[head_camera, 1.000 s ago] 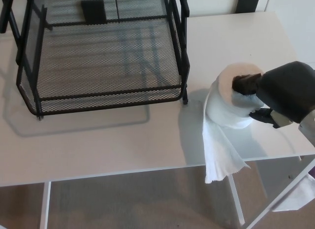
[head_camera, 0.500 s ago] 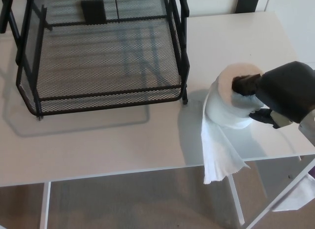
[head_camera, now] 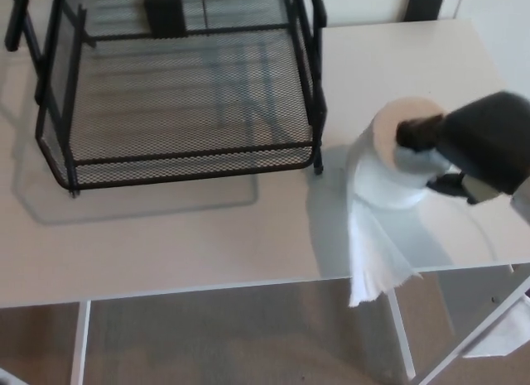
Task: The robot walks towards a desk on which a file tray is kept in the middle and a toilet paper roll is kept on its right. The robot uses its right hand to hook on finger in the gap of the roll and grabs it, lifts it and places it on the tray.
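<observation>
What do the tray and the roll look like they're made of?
Tray: looks like black metal wire mesh, since the desk shows through its floor. Roll: soft white paper, with a loose crinkled tail hanging over the desk edge. The right hand holds it.

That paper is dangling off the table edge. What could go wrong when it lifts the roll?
1. The loose white paper tail hangs past the white desk's front edge; it could unwind further or snag while being carried.
2. The right robot hand seems to hold the white toilet paper roll mainly by one finger in its core, so the roll might slip off.
3. The tail could catch the black wire-mesh file tray's rim.
</observation>
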Controlling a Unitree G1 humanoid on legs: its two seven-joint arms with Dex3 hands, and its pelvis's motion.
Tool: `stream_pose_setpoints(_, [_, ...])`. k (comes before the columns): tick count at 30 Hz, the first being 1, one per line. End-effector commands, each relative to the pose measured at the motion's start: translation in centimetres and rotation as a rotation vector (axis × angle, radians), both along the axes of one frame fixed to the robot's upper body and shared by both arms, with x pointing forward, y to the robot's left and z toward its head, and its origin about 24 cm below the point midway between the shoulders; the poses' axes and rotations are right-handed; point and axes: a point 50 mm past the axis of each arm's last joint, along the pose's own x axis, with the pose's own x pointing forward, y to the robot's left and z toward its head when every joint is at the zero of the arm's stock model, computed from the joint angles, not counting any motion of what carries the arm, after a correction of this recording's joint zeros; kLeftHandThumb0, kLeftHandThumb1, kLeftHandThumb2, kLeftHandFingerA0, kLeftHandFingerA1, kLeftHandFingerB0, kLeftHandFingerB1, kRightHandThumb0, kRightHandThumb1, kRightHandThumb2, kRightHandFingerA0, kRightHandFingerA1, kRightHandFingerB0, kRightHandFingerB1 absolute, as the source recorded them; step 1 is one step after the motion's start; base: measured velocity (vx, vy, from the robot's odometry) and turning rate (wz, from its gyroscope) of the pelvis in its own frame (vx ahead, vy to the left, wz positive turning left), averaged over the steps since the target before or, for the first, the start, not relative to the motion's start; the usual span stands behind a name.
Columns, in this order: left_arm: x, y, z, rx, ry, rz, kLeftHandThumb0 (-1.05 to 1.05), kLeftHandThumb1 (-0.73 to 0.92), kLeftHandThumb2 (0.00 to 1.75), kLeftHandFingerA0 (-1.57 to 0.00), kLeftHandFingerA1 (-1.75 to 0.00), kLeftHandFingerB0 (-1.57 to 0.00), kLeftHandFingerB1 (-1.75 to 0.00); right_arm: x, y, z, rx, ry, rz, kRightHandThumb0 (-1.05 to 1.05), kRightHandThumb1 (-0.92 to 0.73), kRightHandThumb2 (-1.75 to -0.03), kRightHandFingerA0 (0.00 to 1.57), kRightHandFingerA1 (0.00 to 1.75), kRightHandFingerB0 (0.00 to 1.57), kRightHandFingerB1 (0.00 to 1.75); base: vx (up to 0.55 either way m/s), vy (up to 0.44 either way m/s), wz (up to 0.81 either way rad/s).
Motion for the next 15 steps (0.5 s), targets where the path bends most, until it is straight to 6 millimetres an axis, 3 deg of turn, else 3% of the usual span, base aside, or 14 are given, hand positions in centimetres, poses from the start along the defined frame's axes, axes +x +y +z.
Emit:
stream_pose_setpoints(1, [11.0, -10.2, 12.6, -0.21, -0.666, -0.382, -0.93, 0.63, 1.12, -0.73, -0.68, -0.37, -0.65, -0.7, -2.6, 12.9, 0.147, -0.126, -0.009, -0.32, -0.58, -0.61, 0.84, 1.65, 0.92, 0.62, 0.0, 0.0, 0.0])
stream_pose_setpoints(2, [11.1, -11.2, 13.5, -0.212, -0.699, -0.416, -0.97, 0.86, 0.65, -0.72, -0.62, -0.36, -0.6, -0.7, -2.5, 12.8, 0.154, -0.131, 0.002, -0.32, -0.57, -0.61, 0.85, 1.64, 0.92, 0.62, 0.0, 0.0, 0.0])
stream_pose_setpoints(3, [11.2, -12.0, 14.1, -0.22, -0.734, -0.438, -0.93, 0.64, 1.13, -0.7, -0.68, -0.31, -0.61, -0.7, -2.4, 12.7, 0.151, -0.134, 0.002, -0.3, -0.59, -0.57, 0.87, 1.64, 0.92, 0.62, 0.0, 0.0, 0.0])
stream_pose_setpoints(4, [11.3, -12.2, 14.3, -0.225, -0.75, -0.449, -0.97, 0.85, 0.66, -0.73, -0.63, -0.36, -0.61, -0.6, -2.3, 12.7, 0.155, -0.132, 0.006, -0.29, -0.59, -0.6, 0.86, 1.66, 0.92, 0.62, 0.0, 0.0, 0.0])
stream_pose_setpoints(5, [11.4, -12.7, 15.0, -0.228, -0.779, -0.479, -1.01, 0.64, 0.9, -0.71, -0.65, -0.35, -0.62, -0.6, -2.1, 12.6, 0.162, -0.129, 0.01, -0.34, -0.59, -0.62, 0.85, 1.65, 0.93, 0.64, 0.0, 0.0, 0.0])
stream_pose_setpoints(6, [11.4, -13.0, 15.2, -0.22, -0.79, -0.499, -0.97, 0.84, 0.65, -0.7, -0.65, -0.35, -0.62, -0.6, -2.0, 12.6, 0.162, -0.128, 0.011, -0.34, -0.6, -0.63, 0.85, 1.65, 0.92, 0.64, 0.0, 0.0, 0.0])
stream_pose_setpoints(7, [11.4, -12.5, 14.8, -0.193, -0.779, -0.512, -0.94, 0.7, 1.13, -0.63, -0.72, -0.32, -0.64, -0.7, -2.1, 12.7, 0.16, -0.127, 0.007, -0.32, -0.57, -0.62, 0.85, 1.61, 0.91, 0.64, 0.0, 0.0, 0.08])
stream_pose_setpoints(8, [11.0, -11.4, 13.7, -0.159, -0.732, -0.494, -0.92, 0.69, 1.13, -0.64, -0.73, -0.32, -0.65, -0.8, -2.2, 12.9, 0.154, -0.124, -0.005, -0.32, -0.58, -0.62, 0.83, 1.61, 0.9, 0.63, 0.0, 0.0, 0.14])
stream_pose_setpoints(10, [10.7, -10.9, 13.3, -0.145, -0.712, -0.482, -0.92, 0.69, 1.13, -0.64, -0.73, -0.32, -0.65, -0.8, -2.2, 13.1, 0.148, -0.123, -0.009, -0.32, -0.58, -0.62, 0.83, 1.61, 0.9, 0.63, 0.0, 0.0, 0.16])
stream_pose_setpoints(11, [10.4, -9.9, 12.6, -0.116, -0.671, -0.456, -0.92, 0.88, 0.66, -0.63, -0.71, -0.3, -0.64, -0.7, -2.4, 13.2, 0.143, -0.126, -0.014, -0.27, -0.6, -0.61, 0.84, 1.63, 0.92, 0.63, 0.0, 0.0, 0.13])
stream_pose_setpoints(12, [10.3, -10.0, 12.6, -0.116, -0.67, -0.456, -0.92, 0.88, 0.66, -0.63, -0.71, -0.3, -0.64, -0.8, -2.4, 13.2, 0.143, -0.125, -0.014, -0.27, -0.6, -0.61, 0.84, 1.63, 0.92, 0.63, 0.0, 0.0, 0.1])
stream_pose_setpoints(14, [8.2, -6.5, 9.9, -0.055, -0.514, -0.36, -0.97, 0.87, 0.66, -0.59, -0.78, -0.26, -0.7, -0.7, -3.3, 14.6, 0.152, -0.155, -0.033, -0.26, -0.6, -0.62, 0.87, 1.57, 0.9, 0.64, 0.0, 0.0, 0.04])
stream_pose_setpoints(15, [8.0, -6.4, 9.8, -0.05, -0.505, -0.355, -0.97, 0.87, 0.66, -0.59, -0.78, -0.26, -0.7, -0.7, -3.3, 14.7, 0.153, -0.156, -0.034, -0.26, -0.6, -0.62, 0.87, 1.57, 0.9, 0.64, 0.0, 0.0, 0.0])
